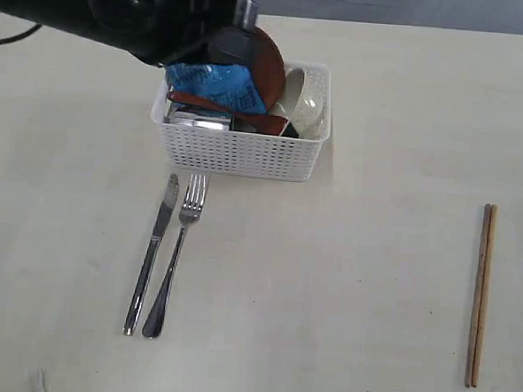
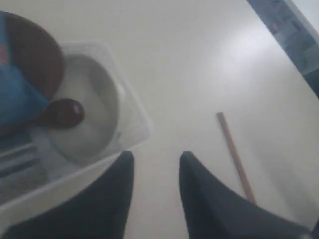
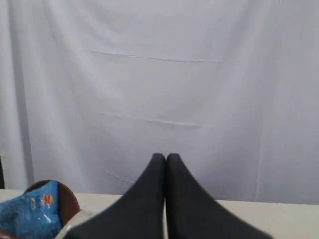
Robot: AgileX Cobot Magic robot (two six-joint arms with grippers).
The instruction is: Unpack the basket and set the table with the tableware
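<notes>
Latticework of white plastic forms the basket (image 1: 246,155), which sits on the cream table (image 1: 345,281) holding a leaning round brown plate (image 1: 268,61), a pale bowl (image 1: 307,105) and a blue packet (image 1: 217,85). A steel knife (image 1: 151,256) and fork (image 1: 176,262) lie paired in front of it, with wooden chopsticks (image 1: 480,294) well apart at right. The left wrist view alone shows the left gripper (image 2: 155,172) spread and empty, beside a glossy red-brown spoon (image 2: 62,113) over the bowl. The right gripper (image 3: 165,164) is pressed closed on nothing.
</notes>
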